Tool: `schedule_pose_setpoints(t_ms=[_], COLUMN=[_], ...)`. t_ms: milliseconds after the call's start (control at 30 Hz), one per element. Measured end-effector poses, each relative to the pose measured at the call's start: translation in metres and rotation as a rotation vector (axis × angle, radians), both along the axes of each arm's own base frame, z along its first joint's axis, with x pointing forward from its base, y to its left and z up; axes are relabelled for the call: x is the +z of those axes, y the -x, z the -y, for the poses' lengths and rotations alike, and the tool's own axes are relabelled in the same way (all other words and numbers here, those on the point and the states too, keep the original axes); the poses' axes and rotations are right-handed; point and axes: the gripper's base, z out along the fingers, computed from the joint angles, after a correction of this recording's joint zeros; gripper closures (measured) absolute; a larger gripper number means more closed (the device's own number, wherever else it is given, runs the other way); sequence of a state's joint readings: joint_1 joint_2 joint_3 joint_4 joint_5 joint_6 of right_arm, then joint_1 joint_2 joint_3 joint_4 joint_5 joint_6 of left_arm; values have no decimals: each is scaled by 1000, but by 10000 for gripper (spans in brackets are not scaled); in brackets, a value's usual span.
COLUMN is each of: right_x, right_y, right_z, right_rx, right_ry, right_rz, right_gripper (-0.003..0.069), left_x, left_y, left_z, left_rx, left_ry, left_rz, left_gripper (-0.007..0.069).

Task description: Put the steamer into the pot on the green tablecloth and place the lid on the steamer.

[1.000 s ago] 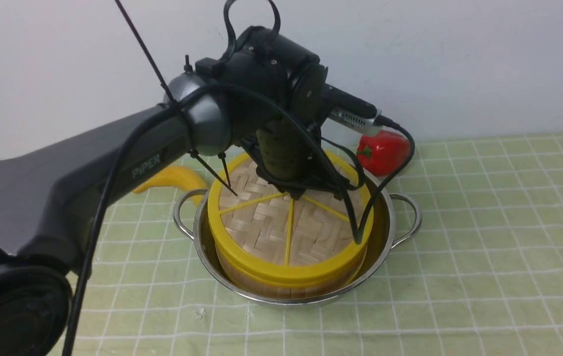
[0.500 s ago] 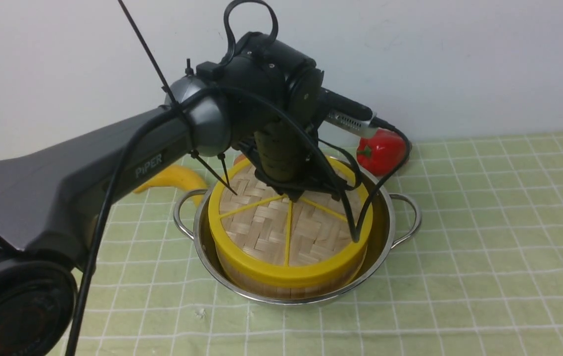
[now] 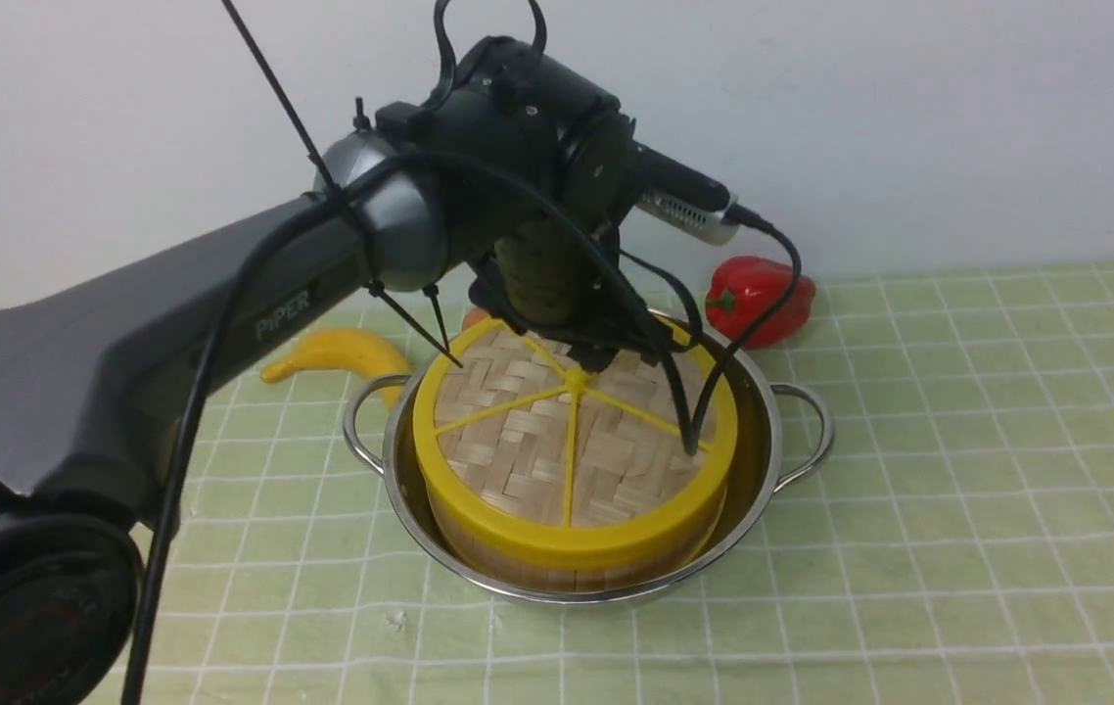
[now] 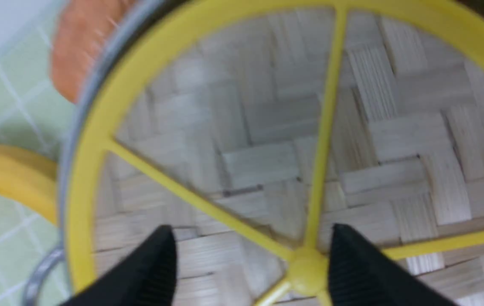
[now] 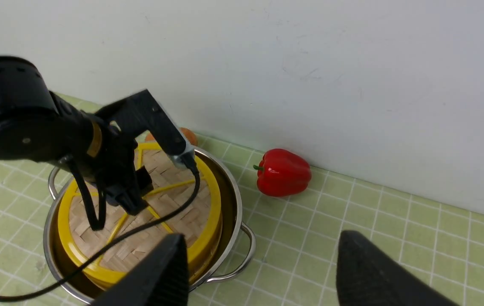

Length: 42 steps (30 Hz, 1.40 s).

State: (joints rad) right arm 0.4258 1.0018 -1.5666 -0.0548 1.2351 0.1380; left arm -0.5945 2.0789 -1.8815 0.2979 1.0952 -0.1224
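Observation:
The steamer [image 3: 528, 574] stands inside the steel pot [image 3: 764, 443] on the green tablecloth [image 3: 968, 470]. The woven lid [image 3: 537, 446] with yellow spokes lies flat on the steamer. My left gripper [image 3: 584, 360] hangs just above the lid's centre hub [image 3: 574, 375]. In the left wrist view it [image 4: 252, 229] is open and holds nothing, with the hub [image 4: 308, 267] between its fingers and the lid [image 4: 267, 127] below. My right gripper [image 5: 262, 234] is open and empty, off to the pot's [image 5: 237, 199] right, above the cloth. It does not show in the front view.
A red pepper [image 3: 758, 294] lies behind the pot near the wall, and also shows in the right wrist view [image 5: 283, 172]. A banana [image 3: 337, 352] lies at the back left. An orange object [image 5: 189, 135] sits behind the pot. The wall is close behind.
My left gripper has risen a little off the lid and moved back, so the centre hub now shows. The lid, steamer and pot have not moved.

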Motion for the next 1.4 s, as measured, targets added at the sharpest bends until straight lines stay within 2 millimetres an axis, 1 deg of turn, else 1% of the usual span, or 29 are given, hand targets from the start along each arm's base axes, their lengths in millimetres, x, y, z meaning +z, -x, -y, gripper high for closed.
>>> schedule_pose_setpoints(t_ms=[33, 133, 167, 200, 233, 267, 333, 367, 400, 433, 500, 533, 567, 600, 633, 667, 700, 733, 767, 800, 867, 900, 933, 1000, 1100, 1133, 1167, 1267, 1400], right_x=[0, -4, -6, -13, -15, -22, -35, -49, -48, -67, -93, -106, -109, -128, -142, -154, -155, -170, -171, -179, -185, -185, -185, -185, -183, -183, -183, -183, -183], right_y=[0, 1, 1, 6, 5, 12, 20, 25, 27, 33, 47, 52, 53, 59, 65, 68, 70, 79, 79, 86, 94, 94, 98, 101, 102, 102, 102, 102, 102], right_z=[0, 1, 0, 3, 2, 6, 11, 15, 16, 20, 30, 33, 34, 38, 41, 43, 44, 48, 49, 52, 56, 56, 58, 61, 62, 62, 62, 62, 62], right_rx=[11, 25, 26, 30, 31, 30, 22, 14, 12, -2, -30, -42, -45, -59, -73, -80, -84, -97, -98, -104, -111, -111, -115, -120, -122, -123, -123, -122, -123], right_ry=[20, 46, 50, 61, 64, 64, 68, 72, 72, 78, 80, 82, 83, 80, 74, 71, 63, 43, 42, 33, 19, 19, 16, 15, 19, 21, 21, 20, 19], right_rz=[6, 12, 7, -1, -3, 16, 61, 93, 102, 127, 165, 166, 165, 152, 136, 122, 127, 126, 127, 137, 168, 168, 194, 221, 242, 243, 244, 246, 246], right_gripper=[195, 209, 213, 233, 242, 272, 323, 368, 368, 422, 494, 524, 535, 566, 594, 615, 620, 651, 651, 664, 669, 669, 671, 671, 671, 671, 671, 667, 662], left_x=[15, 44, 46, 62, 67, 80, 98, 110, 112, 127, 151, 158, 161, 170, 175, 178, 178, 178, 178, 174, 165, 164, 155, 141, 116, 112, 94, 72, 57], left_y=[1, 10, 10, 18, 20, 26, 34, 40, 41, 49, 66, 73, 76, 87, 95, 103, 106, 119, 120, 132, 153, 155, 169, 188, 212, 215, 231, 246, 267], left_z=[-2, -9, -9, -15, -17, -22, -29, -34, -34, -41, -52, -57, -59, -67, -72, -77, -79, -88, -89, -97, -111, -113, -121, -131, -141, -142, -148, -155, -165], left_rx=[2, 8, 8, 17, 18, 25, 28, 29, 30, 31, 34, 36, 36, 36, 37, 37, 37, 38, 39, 45, 61, 63, 67, 50, 10, 4, -31, -66, -83], left_ry=[8, 18, 20, 22, 24, 25, 36, 47, 48, 65, 96, 105, 109, 121, 126, 129, 129, 126, 125, 122, 117, 118, 124, 163, 266, 281, 348, 402, 488], left_rz=[31, 66, 70, 83, 89, 103, 142, 169, 174, 207, 254, 267, 274, 291, 300, 304, 304, 300, 298, 286, 259, 257, 248, 273, 329, 338, 387, 440, 513], left_gripper=[115, 69, 69, 67, 67, 74, 104, 138, 145, 201, 331, 382, 396, 505, 564, 603, 615, 641, 643, 648, 648, 648, 648, 648, 646, 646, 646, 646, 643])
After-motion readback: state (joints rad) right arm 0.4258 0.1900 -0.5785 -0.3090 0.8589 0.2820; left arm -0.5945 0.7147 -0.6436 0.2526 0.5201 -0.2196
